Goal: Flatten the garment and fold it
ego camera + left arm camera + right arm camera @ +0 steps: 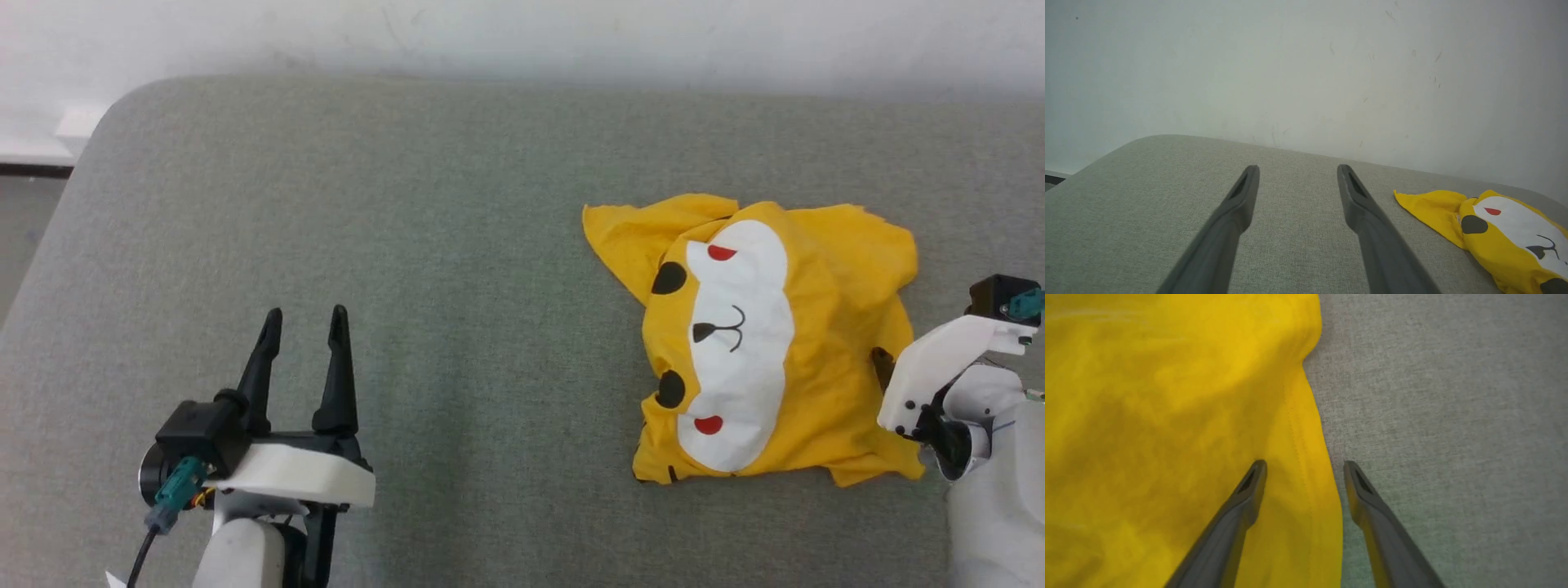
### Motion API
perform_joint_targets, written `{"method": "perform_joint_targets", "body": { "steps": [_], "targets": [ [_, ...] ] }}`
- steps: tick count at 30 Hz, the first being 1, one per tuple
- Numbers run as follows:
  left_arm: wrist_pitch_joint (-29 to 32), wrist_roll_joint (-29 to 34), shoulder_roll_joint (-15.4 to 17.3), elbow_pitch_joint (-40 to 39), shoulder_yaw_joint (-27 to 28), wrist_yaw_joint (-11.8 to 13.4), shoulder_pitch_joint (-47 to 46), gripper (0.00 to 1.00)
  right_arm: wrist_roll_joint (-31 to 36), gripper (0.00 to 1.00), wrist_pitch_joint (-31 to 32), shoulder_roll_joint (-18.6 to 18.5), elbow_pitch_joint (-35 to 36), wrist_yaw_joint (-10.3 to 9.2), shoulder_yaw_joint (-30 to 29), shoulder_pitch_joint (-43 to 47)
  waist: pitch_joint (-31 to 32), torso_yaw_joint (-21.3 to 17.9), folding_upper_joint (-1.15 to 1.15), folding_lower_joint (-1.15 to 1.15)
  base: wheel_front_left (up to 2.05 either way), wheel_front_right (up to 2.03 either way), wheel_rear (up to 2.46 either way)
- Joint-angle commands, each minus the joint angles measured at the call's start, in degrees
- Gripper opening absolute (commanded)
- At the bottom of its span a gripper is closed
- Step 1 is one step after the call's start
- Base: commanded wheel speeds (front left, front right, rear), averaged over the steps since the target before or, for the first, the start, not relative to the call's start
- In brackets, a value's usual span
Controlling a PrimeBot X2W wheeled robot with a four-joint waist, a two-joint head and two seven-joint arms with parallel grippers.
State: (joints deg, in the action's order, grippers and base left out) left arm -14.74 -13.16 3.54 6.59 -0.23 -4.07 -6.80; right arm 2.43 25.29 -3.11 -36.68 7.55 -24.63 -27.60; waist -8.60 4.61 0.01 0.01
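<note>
The garment (824,269), a yellow T-shirt with a white cartoon-face patch, red and black dots and thin black lines, lies crumpled on the right of the grey padded surface (449,245). My right gripper (1304,465) points down at its right edge, open. One finger hangs over the yellow cloth (1167,416) and the other over bare grey fabric, with the stitched hem between them. Whether the tips touch the cloth I cannot tell. My left gripper (306,314) is open and empty at the lower left, far from the garment (1494,232), which lies to its right (1298,168).
A white wall (522,33) runs along the far edge of the padded surface. The surface's rounded corner (106,114) is at the far left, with floor beyond it. Bare grey fabric stretches between the left gripper and the garment.
</note>
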Motion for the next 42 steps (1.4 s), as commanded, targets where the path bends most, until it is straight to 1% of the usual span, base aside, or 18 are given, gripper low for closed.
{"method": "perform_joint_targets", "body": {
  "steps": [1,6,7,8,9,10,14,18,20,23,27,30,32,35,38,40,41,42],
  "targets": [
    [-0.26,0.36,-0.28,0.25,0.12,-0.54,-0.74,1.00,0.48,1.00,0.47,-0.07,-0.63,-0.06,-0.41,-0.78,-1.55,1.57,-0.01,-0.01,0.00,0.00,0.00],
    [-0.26,0.67,-0.54,1.13,0.16,-1.24,-1.24,1.00,2.13,1.00,6.96,-0.03,-4.47,-0.06,-2.94,-1.82,-1.83,2.30,-0.01,-0.01,0.00,0.00,0.00],
    [-0.26,0.71,-0.57,1.20,0.21,-1.30,-1.18,1.00,2.19,0.74,8.37,0.00,-4.98,-0.06,-3.48,-1.72,-1.68,2.32,-0.01,-0.01,0.00,0.00,0.00],
    [-0.26,0.75,-0.59,1.29,0.25,-1.34,-1.09,1.00,1.99,0.34,9.55,0.03,-5.31,-0.06,-3.89,-1.62,-1.46,2.31,-0.01,-0.01,0.00,0.00,0.00],
    [-0.26,0.80,-0.60,1.41,0.28,-1.36,-0.96,1.00,1.48,0.12,10.29,0.07,-5.41,-0.06,-3.97,-1.54,-1.15,2.29,-0.01,-0.01,0.00,0.00,0.00],
    [-0.26,0.85,-0.62,1.58,0.30,-1.38,-0.78,1.00,0.65,0.00,10.03,0.11,-4.99,-0.06,-3.87,-1.48,-0.75,2.25,-0.01,-0.01,0.00,0.00,0.00],
    [-0.26,0.68,-0.64,2.13,0.15,-1.39,-0.03,1.00,-5.07,0.00,3.90,0.20,-1.04,-0.06,-3.11,-1.25,1.13,1.83,-0.01,-0.01,0.00,0.00,0.00],
    [-0.26,0.63,-0.65,2.84,0.20,-1.59,0.72,1.00,-13.27,0.00,-1.04,0.22,4.67,-0.06,3.66,0.12,3.35,1.24,-0.01,-0.01,0.00,0.00,0.00],
    [-0.26,0.61,-0.65,3.02,0.13,-1.69,1.01,1.00,-16.94,0.00,-2.99,0.22,10.34,-0.06,8.20,1.65,4.33,1.05,-0.01,-0.01,0.00,0.00,0.00],
    [-0.26,0.65,-0.66,3.14,0.05,-1.85,1.48,1.00,-21.87,0.00,-3.74,0.22,21.32,-0.06,16.40,5.43,5.54,0.87,-0.01,-0.01,0.00,0.00,0.00],
    [-0.26,0.62,-0.66,3.10,0.09,-1.96,1.71,1.00,-24.51,0.00,-0.92,0.23,35.55,-0.06,28.93,12.19,6.14,0.80,-0.01,-0.01,0.00,0.00,0.00],
    [-0.26,0.53,-0.66,3.10,0.05,-2.00,1.69,1.00,-24.50,0.00,2.66,0.23,41.33,-0.06,38.12,17.09,6.25,0.92,-0.01,-0.01,0.00,0.00,0.00],
    [-0.26,0.45,-0.66,3.14,-0.02,-2.01,1.70,1.00,-24.14,0.00,5.43,0.23,42.46,-0.06,43.73,20.10,6.28,1.09,-0.01,-0.01,0.00,0.00,0.00],
    [-0.26,0.32,-0.66,3.11,-0.18,-1.98,1.74,1.00,-23.81,0.00,8.82,0.23,41.19,-0.06,50.35,23.93,6.19,1.41,-0.01,-0.01,0.00,0.00,0.00],
    [-0.26,0.27,-0.66,3.21,-0.37,-2.00,1.62,1.00,-23.72,0.00,10.83,0.23,37.94,-0.06,54.11,26.89,5.88,1.76,-0.01,-0.01,0.00,0.00,0.00],
    [-0.26,0.20,-0.66,3.25,-0.53,-2.01,1.50,1.00,-24.05,0.00,11.02,0.23,35.87,-0.06,54.99,28.20,5.64,1.91,-0.01,-0.01,0.00,0.00,0.00],
    [-0.26,0.13,-0.66,3.31,-0.66,-2.02,1.48,1.00,-24.07,0.02,10.72,0.23,35.17,-0.06,55.12,28.51,5.51,1.95,-0.01,-0.01,0.00,0.00,0.00],
    [-0.26,0.09,-0.66,3.40,-0.81,-2.04,1.48,1.00,-23.95,0.45,9.96,0.23,34.83,-0.06,55.12,28.60,5.40,1.94,-0.01,-0.01,0.00,0.00,0.00]
  ]
}}
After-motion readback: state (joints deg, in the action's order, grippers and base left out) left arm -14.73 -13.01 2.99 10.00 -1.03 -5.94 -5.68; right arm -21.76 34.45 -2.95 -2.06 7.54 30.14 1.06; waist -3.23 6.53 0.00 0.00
